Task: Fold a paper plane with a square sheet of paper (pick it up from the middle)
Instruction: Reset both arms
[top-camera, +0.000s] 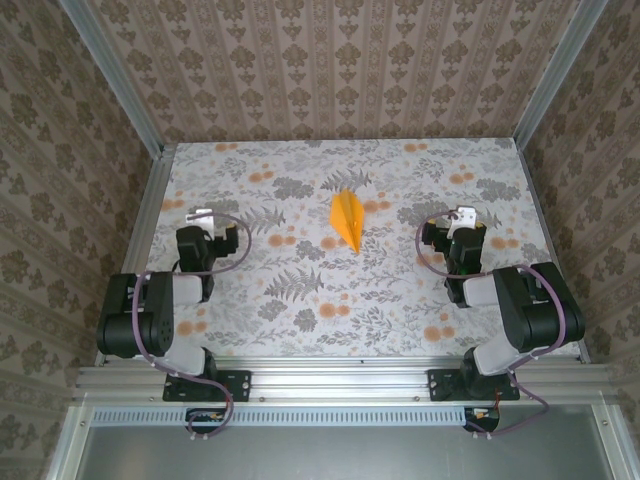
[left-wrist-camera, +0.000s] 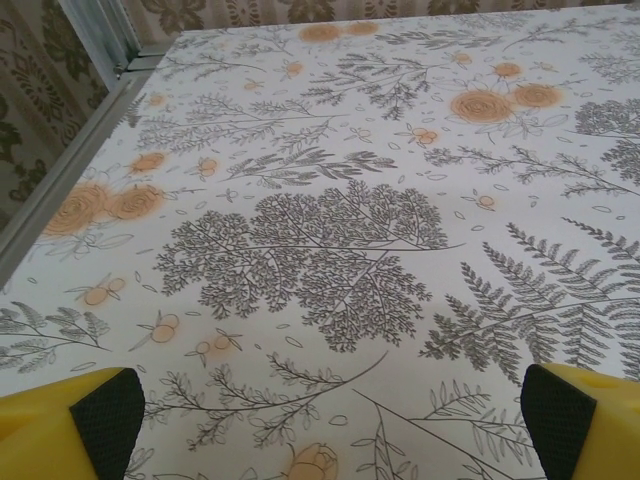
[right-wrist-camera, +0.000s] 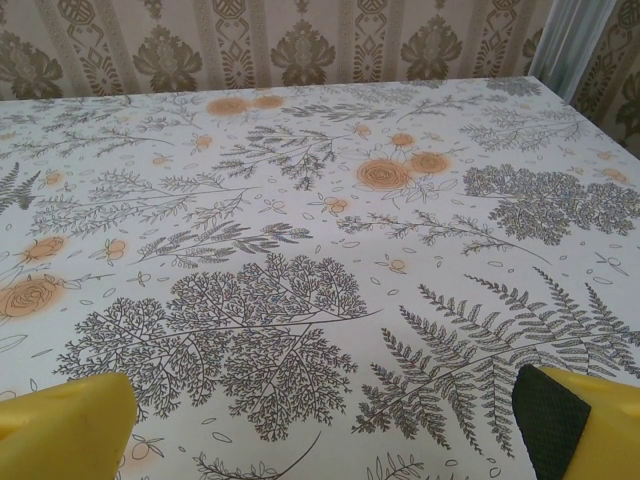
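The square sheet of paper lies folded as an orange-yellow paper plane (top-camera: 347, 220), a narrow dart with its point toward the near side, in the middle of the flowered tablecloth (top-camera: 300, 330). My left gripper (top-camera: 203, 218) rests well to its left, open and holding nothing. My right gripper (top-camera: 463, 218) rests well to its right, also open and holding nothing. In the left wrist view the yellow fingers (left-wrist-camera: 105, 415) stand far apart over bare cloth, and so do the fingers (right-wrist-camera: 555, 420) in the right wrist view.
Aluminium rails (top-camera: 150, 200) edge the table left, right and near side. Patterned walls (top-camera: 330, 70) close in the back and both sides. The table's left rail (left-wrist-camera: 60, 190) runs close beside the left gripper.
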